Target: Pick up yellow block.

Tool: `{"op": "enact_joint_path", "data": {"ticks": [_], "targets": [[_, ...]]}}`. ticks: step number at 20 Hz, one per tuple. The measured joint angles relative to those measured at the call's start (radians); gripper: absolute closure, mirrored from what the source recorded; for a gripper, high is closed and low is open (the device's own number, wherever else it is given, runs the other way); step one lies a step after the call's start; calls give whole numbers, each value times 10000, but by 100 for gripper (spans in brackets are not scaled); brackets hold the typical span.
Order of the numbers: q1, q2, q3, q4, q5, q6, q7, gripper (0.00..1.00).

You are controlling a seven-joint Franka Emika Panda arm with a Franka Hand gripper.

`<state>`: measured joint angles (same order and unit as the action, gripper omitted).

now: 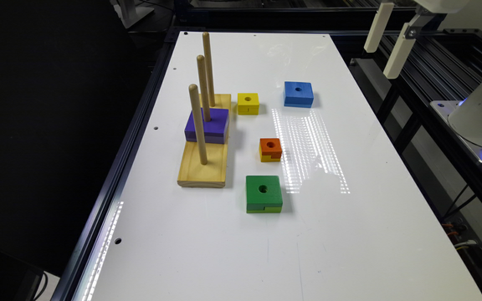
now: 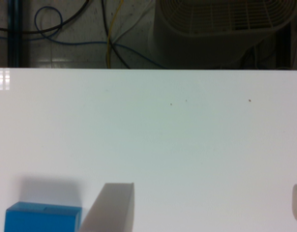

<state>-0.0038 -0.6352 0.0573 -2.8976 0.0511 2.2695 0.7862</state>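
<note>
In the exterior view, a white table (image 1: pixel 232 251) is carrying a set of stacking toys. The yellow block (image 1: pixel 248 103) is sitting flat, hole upward, toward the far end of the table, just beside the far end of a long pale wooden base (image 1: pixel 203 167) with three upright pegs. A purple block (image 1: pixel 206 125) is resting on that base around the middle peg. A blue block (image 1: pixel 298 94) is lying beyond the yellow one toward the table's right edge, an orange-topped block (image 1: pixel 270 149) is sitting nearer the camera, and a green block (image 1: pixel 263 194) nearer again. The end effector (image 1: pixel 387 42) is hanging high over the table's far right corner, outside the edge, its two pale fingers spread well apart and holding nothing.

In the wrist view, the camera is looking down on bare white table (image 2: pixel 186 140), with one pale fingertip (image 2: pixel 111 208) showing and the other at the opposite edge of the picture, confirming a wide opening. A corner of the blue block (image 2: pixel 41 220) is sitting beside that fingertip.

Judging from both views, the yellow block is lying down and inward from the end effector, past the blue block and toward the pegged base, so the coming move probably needs a reach across and a descent. The block is square, so it offers no long axis.
</note>
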Motion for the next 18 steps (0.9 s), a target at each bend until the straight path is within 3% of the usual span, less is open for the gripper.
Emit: {"op": "enact_joint_path", "data": {"ticks": [8, 18], "targets": [[-148, -3, 0, 20, -8, 10, -17, 0], [-201, -3, 0, 62, -9, 18, -21, 0]]}}
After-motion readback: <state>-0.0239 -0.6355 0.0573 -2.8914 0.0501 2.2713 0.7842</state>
